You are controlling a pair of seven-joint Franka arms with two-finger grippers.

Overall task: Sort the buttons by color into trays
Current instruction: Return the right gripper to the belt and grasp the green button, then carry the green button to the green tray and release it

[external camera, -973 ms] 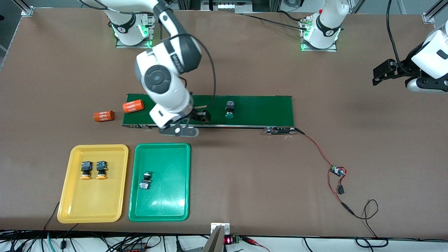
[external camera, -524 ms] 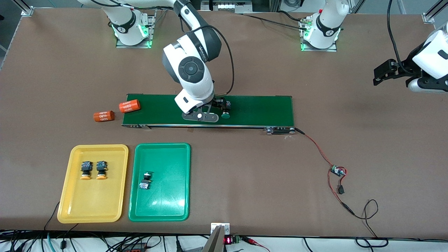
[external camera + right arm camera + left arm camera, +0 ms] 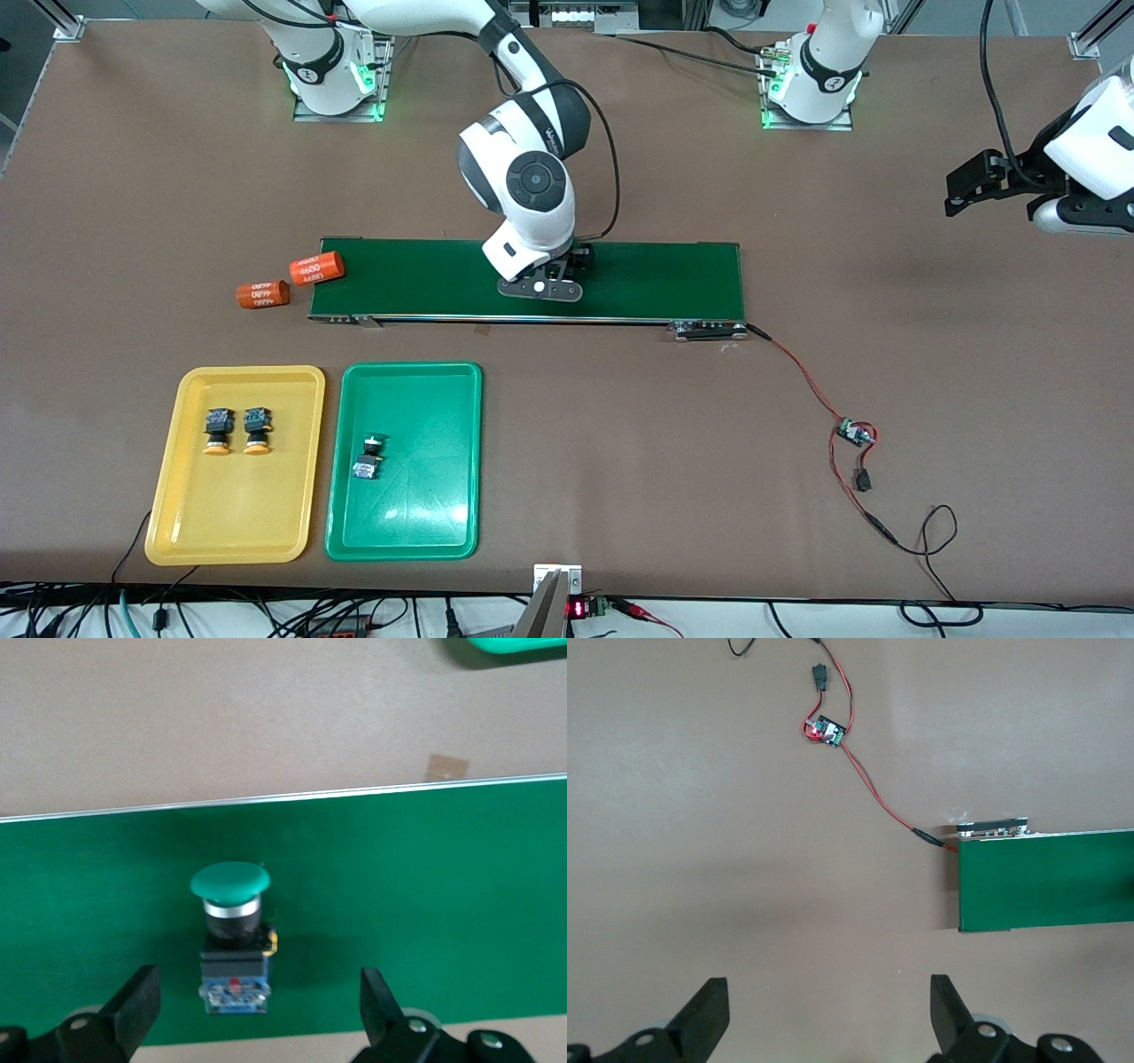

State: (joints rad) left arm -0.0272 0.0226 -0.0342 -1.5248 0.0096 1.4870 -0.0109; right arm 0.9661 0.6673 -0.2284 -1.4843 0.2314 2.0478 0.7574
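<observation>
Watching right gripper (image 3: 251, 1010) over conveyor belt (image 3: 656, 279), jaws apart; green-capped button (image 3: 232, 935) hidden beneath wrist in front view. We see left gripper (image 3: 830, 1019) waiting, jaws apart, tips in view.

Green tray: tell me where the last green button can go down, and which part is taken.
In the green tray, one green button lies toward the edge beside the yellow tray. The half nearest the front camera is bare, as is the strip along the rim facing away from the yellow tray. The yellow tray's two buttons crowd only its part toward the belt.
</observation>
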